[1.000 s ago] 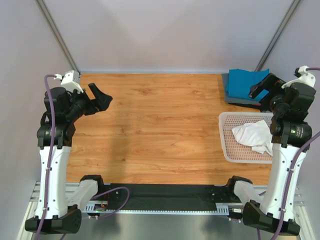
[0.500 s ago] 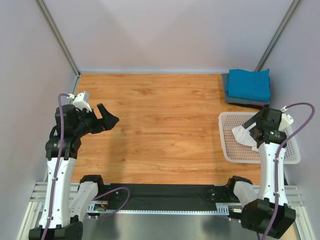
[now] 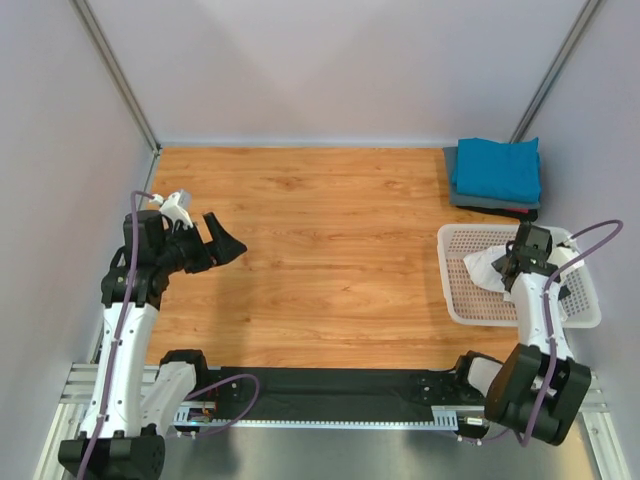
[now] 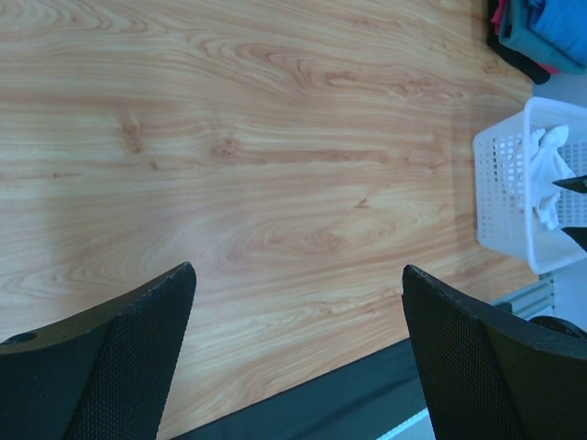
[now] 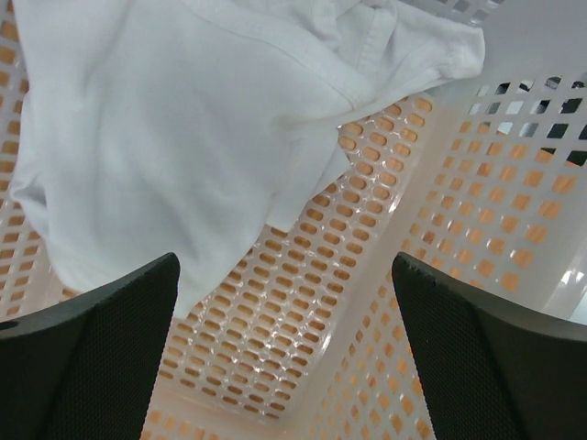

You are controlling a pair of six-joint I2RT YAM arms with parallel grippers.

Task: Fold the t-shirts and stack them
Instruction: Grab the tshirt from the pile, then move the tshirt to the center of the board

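Note:
A crumpled white t-shirt [image 3: 487, 271] lies in the white mesh basket [image 3: 455, 292] at the right; it fills the upper left of the right wrist view [image 5: 174, 128]. My right gripper [image 3: 512, 263] is open, down inside the basket just over the shirt, holding nothing [image 5: 284, 302]. A folded teal t-shirt [image 3: 497, 168] lies on a dark grey one [image 3: 480, 201] at the table's far right corner. My left gripper [image 3: 228, 245] is open and empty above the left side of the table [image 4: 293, 284]. The basket and shirt also show in the left wrist view [image 4: 543, 170].
The basket's wall [image 5: 514, 211] rises to the right of my right fingers. A black strip [image 3: 330, 385] runs along the table's near edge. Grey walls close the back and sides.
My right arm has swung from the far stack down into the basket over the white shirt. My left arm has lowered and moved a little to the right.

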